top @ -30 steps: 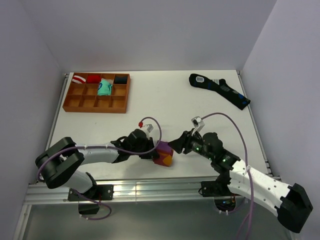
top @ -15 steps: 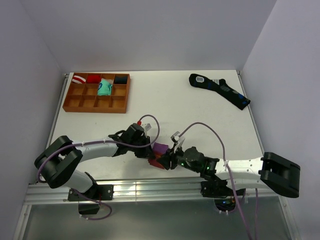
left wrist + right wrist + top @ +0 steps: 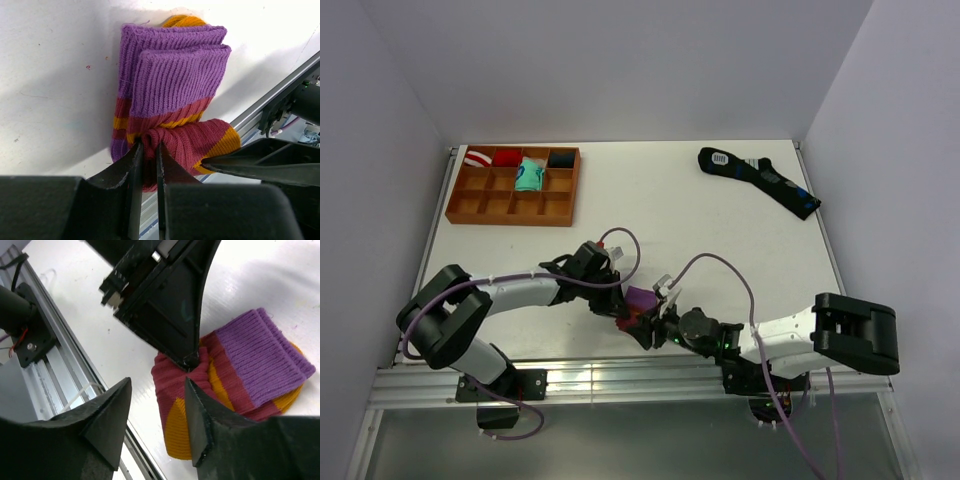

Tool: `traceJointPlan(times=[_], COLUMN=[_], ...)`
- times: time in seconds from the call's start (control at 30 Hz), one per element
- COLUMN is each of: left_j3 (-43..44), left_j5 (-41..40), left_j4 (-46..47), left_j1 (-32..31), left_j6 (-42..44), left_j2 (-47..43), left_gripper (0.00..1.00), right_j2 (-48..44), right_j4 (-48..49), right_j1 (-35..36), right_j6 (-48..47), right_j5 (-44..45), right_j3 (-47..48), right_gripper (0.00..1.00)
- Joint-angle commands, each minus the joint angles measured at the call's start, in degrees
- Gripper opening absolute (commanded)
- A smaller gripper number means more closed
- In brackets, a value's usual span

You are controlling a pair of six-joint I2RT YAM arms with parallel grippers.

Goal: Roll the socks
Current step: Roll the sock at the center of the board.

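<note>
Here the left gripper (image 3: 148,152) pinches a maroon fold of the folded socks (image 3: 172,85), close to the table's front rail (image 3: 620,378). The right gripper (image 3: 157,390) stands open just beside them, and wide white tabletop (image 3: 650,200) stretches beyond.

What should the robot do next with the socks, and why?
Probably ease the right tool forward and close it on the maroon end of the socks: the left tool pinches a fold there, while the right one stands open just short of it.
</note>
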Motion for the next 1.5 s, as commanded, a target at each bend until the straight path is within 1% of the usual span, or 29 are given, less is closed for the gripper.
traceJointPlan(times=[0.0,0.23,0.43,0.6,0.8,1.07,1.23,1.47], left_j3=[1.5,1.6,2.1,2.1,1.1,0.6,0.5,-0.6], left_j5=[2.0,4.4,6.6,8.5,11.7,14.3,14.7,15.8], left_j4=[-1.8,-2.3,-2.6,-2.6,-0.9,0.3,-0.4,0.3], left_j1=[0.5,2.4,3.9,4.6,5.9,6.9,7.2,7.5], left_j6=[0.6,0.6,0.3,0.2,-1.0,-2.1,-2.2,-2.8], left_j2=[1.4,2.2,2.4,3.5,3.9,4.3,3.7,3.0], left_gripper=[0.0,0.0,0.0,0.0,0.0,0.0,0.0,0.0], right_j2=[1.5,7.4,13.4,18.8,23.5,27.1,29.3,32.6], right_j4=[5.9,11.5,13.5,17.7,20.0,19.3,15.5,13.2], right_j1=[1.9,4.2,7.5,9.6,11.4,13.7,14.9,15.6], right_j6=[-0.7,-0.9,-1.6,-2.0,-2.7,-3.5,-3.8,-3.1], right_j5=[5.6,8.2,12.1,14.4,17.1,21.6,26.1,28.3], right_j3=[-2.0,-3.6,-1.8,-1.7,-1.2,-0.3,1.9,4.0], right_gripper=[0.55,0.57,0.57,0.57,0.61,0.63,0.63,0.63])
